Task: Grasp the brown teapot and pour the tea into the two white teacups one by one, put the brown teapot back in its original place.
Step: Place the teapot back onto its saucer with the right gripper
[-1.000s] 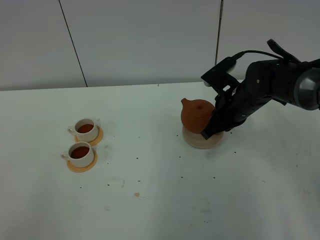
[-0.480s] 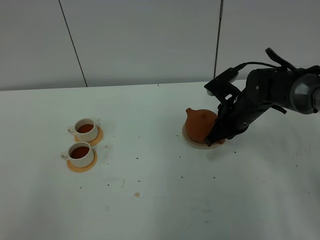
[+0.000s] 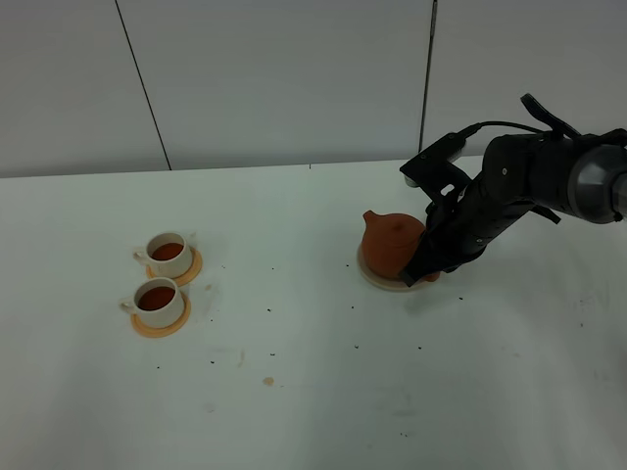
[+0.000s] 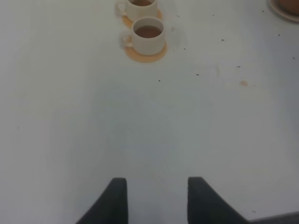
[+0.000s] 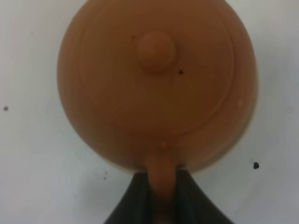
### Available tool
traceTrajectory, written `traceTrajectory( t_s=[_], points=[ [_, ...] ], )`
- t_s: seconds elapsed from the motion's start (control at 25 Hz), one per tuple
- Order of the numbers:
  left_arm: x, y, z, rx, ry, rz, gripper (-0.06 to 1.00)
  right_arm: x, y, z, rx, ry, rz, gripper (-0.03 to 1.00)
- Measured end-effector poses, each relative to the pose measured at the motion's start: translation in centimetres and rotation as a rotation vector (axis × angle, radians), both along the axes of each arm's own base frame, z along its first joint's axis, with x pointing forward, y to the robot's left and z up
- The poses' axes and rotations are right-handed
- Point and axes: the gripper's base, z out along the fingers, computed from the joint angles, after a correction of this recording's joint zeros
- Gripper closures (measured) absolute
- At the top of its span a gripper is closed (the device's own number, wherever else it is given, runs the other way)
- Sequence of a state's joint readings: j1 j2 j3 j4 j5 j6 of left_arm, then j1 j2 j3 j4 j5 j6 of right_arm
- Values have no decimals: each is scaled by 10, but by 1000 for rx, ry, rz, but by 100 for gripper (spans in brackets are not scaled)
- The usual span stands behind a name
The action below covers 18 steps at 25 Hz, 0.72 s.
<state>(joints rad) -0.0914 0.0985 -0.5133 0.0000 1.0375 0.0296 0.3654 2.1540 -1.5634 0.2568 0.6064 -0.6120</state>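
1. Right fingers [image 5: 140, 198] clamped on the handle of the teapot [image 3: 394, 243]; left gripper [image 4: 156, 198] idle, fingers apart over bare table [image 3: 294, 392].
2. Teapot now upright on its coaster [image 3: 377, 280], no longer raised as a second earlier.
3. Both cups [image 3: 162, 279] filled; only release seemingly remaining.
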Motion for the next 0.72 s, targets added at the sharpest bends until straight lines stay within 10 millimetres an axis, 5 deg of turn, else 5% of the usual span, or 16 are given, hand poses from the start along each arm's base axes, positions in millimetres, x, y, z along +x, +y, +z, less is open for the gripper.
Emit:
traceTrajectory(
  t_s=[0.72],
  points=[
    [0,0,0,-2,1,2,57,1,0,-1,10,1,-22,85]
  ],
)
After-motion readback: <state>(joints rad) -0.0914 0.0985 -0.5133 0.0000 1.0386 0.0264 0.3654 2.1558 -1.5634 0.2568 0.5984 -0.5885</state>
